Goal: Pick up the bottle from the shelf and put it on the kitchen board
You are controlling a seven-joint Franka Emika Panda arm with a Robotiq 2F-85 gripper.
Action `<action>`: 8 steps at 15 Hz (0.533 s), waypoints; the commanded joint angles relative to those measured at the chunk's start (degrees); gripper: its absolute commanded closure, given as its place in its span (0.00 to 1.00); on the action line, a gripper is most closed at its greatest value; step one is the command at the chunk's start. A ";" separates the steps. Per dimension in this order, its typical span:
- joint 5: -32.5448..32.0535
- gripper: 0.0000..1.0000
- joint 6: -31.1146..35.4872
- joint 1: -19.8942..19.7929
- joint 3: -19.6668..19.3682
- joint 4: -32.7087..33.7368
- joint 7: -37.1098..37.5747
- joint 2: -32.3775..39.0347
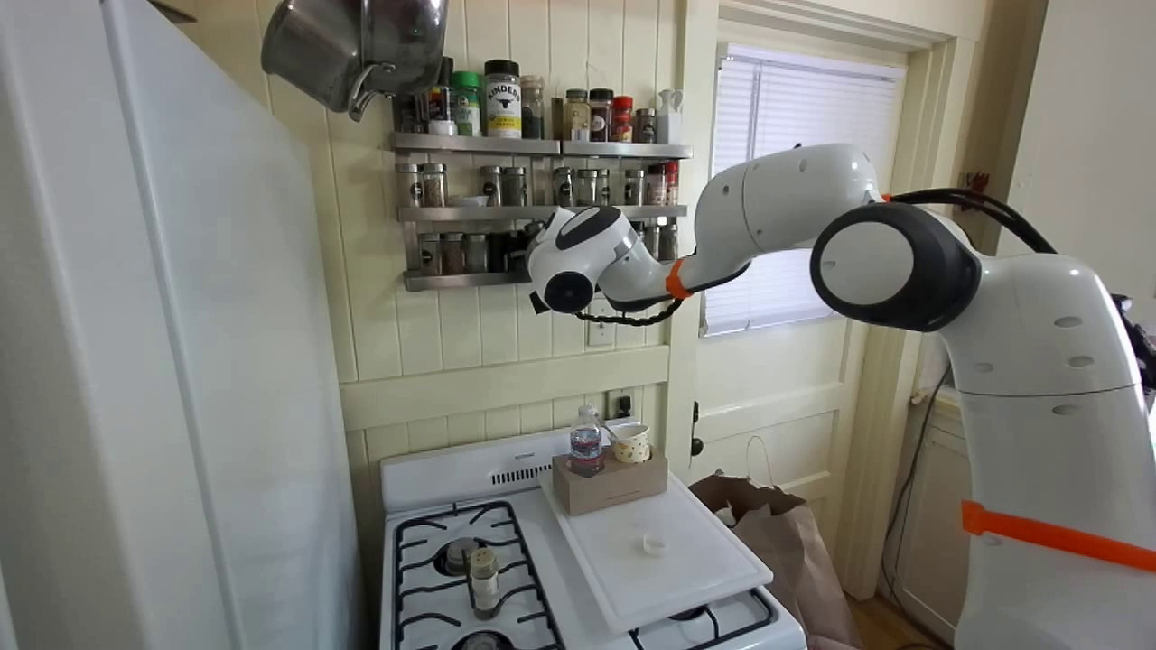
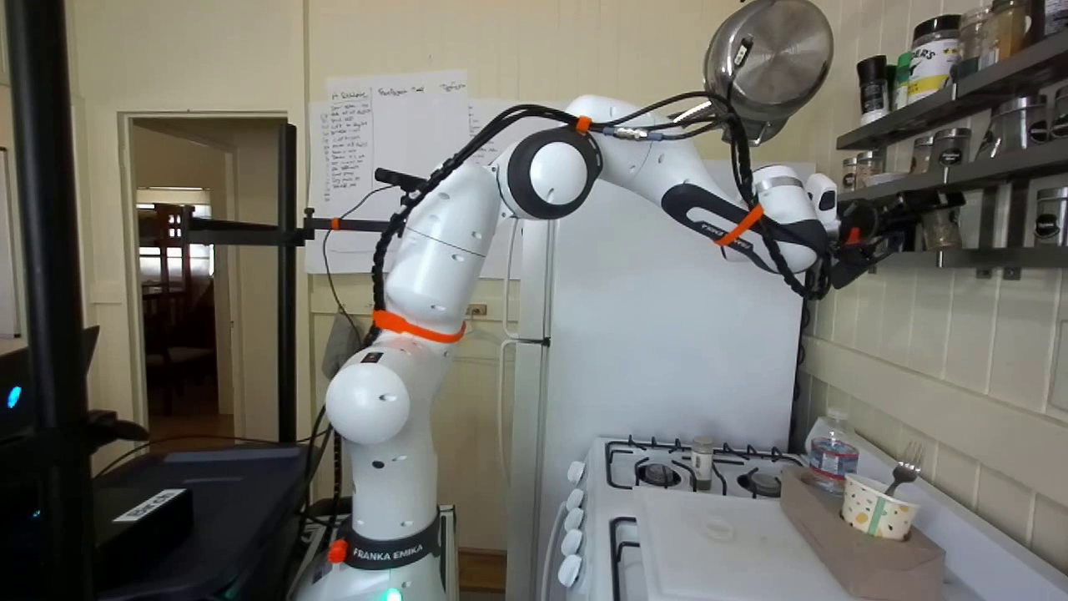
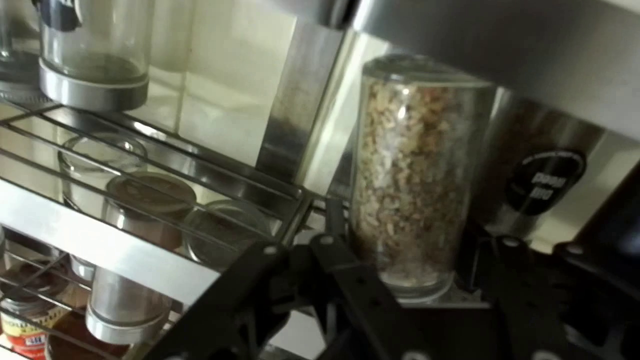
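Observation:
The shelf [image 1: 470,281] is a silver-railed rack of several jars; it also shows in an exterior view [image 2: 1001,257] and in the wrist view [image 3: 125,240]. My gripper [image 3: 404,230] is at the lowest tier. Its fingers lie flush on both sides of a clear glass bottle [image 3: 415,165] filled with brown flakes. The bottle also shows in an exterior view [image 2: 943,229], close to the rail. Whether it is lifted off cannot be told. Elsewhere the arm hides most of the gripper [image 1: 515,248]. The whitish kitchen board [image 1: 650,591] lies on the stove, also in an exterior view [image 2: 743,572].
A dill weed jar [image 3: 537,180] stands right beside my finger in the wrist view. The middle tier's rail is close to the gripper. Pots [image 1: 352,54] hang nearby. A box [image 1: 610,487] with a water bottle and paper cup, and a small clear piece [image 1: 654,545], sit on the board.

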 commanded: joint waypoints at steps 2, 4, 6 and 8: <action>-5.56 0.75 0.77 6.25 -5.92 -1.07 -2.35 -1.32; -6.63 0.75 0.85 7.47 -7.02 -1.31 -4.11 -1.28; -6.08 0.75 0.51 8.08 -7.80 -1.60 -5.61 -1.37; -5.46 0.75 0.20 8.39 -8.41 -1.92 -6.98 -1.50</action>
